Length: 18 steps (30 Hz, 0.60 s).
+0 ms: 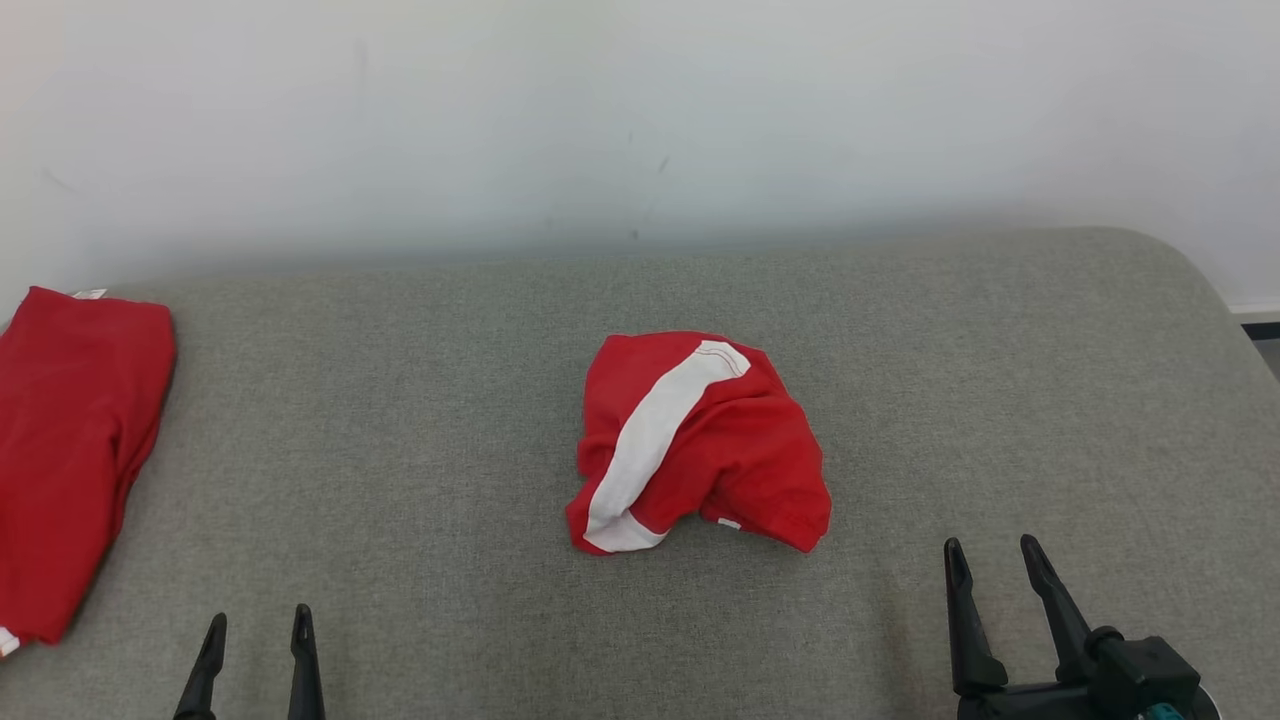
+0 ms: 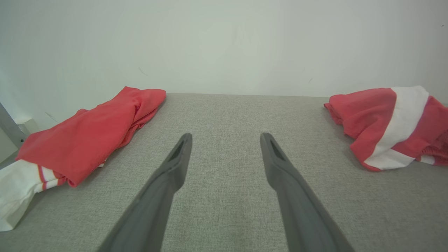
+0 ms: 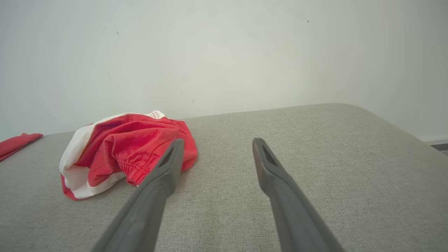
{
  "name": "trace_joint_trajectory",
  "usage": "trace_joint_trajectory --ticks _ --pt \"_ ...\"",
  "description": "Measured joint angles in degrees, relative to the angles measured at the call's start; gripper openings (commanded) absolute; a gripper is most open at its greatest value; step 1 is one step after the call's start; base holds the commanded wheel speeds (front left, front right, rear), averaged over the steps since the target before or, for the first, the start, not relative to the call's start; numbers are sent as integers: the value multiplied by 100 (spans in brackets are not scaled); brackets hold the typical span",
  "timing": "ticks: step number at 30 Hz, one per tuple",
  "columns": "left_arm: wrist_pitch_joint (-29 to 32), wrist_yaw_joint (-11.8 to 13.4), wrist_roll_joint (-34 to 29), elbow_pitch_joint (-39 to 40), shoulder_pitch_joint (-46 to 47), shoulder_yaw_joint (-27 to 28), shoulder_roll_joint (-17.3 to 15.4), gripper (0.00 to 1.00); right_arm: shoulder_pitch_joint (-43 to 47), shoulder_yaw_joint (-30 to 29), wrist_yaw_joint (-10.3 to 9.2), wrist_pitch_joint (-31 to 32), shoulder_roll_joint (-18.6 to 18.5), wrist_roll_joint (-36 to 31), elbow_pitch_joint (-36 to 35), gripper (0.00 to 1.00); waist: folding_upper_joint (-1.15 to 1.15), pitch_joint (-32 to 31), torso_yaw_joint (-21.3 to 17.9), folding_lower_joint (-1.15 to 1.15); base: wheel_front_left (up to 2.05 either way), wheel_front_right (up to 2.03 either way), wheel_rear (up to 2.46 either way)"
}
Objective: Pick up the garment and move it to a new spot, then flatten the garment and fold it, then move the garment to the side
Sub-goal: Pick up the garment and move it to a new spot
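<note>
Both the left gripper (image 1: 260,617) and right gripper (image 1: 992,545) stand spread apart, empty, near the crumpled red-and-white garment (image 1: 700,440) on the bench (image 1: 400,450).

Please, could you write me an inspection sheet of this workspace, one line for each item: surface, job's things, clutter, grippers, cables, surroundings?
Surface: grey fabric surface, rounded far right corner, no stains seen.
Job's things: red garment with white stripe, crumpled in a heap at the centre, not flattened or folded.
Clutter: second red garment, laid at the left edge, apart from the first.
Grippers: left gripper and right gripper both open, empty, apart from the cloth.
Cables: nothing seen.
Surroundings: pale wall behind, a few faint marks.
</note>
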<state>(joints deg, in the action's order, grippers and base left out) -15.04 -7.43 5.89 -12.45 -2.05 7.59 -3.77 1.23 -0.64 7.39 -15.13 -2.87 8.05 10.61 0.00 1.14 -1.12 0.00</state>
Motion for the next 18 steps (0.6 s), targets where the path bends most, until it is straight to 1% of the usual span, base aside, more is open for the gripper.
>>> trace_joint_trajectory --ticks 18 --pt "0 -8 43 -36 4 4 -15 100 1 38 0 0 1 2 22 100 0 5 16 0 0 0 0"
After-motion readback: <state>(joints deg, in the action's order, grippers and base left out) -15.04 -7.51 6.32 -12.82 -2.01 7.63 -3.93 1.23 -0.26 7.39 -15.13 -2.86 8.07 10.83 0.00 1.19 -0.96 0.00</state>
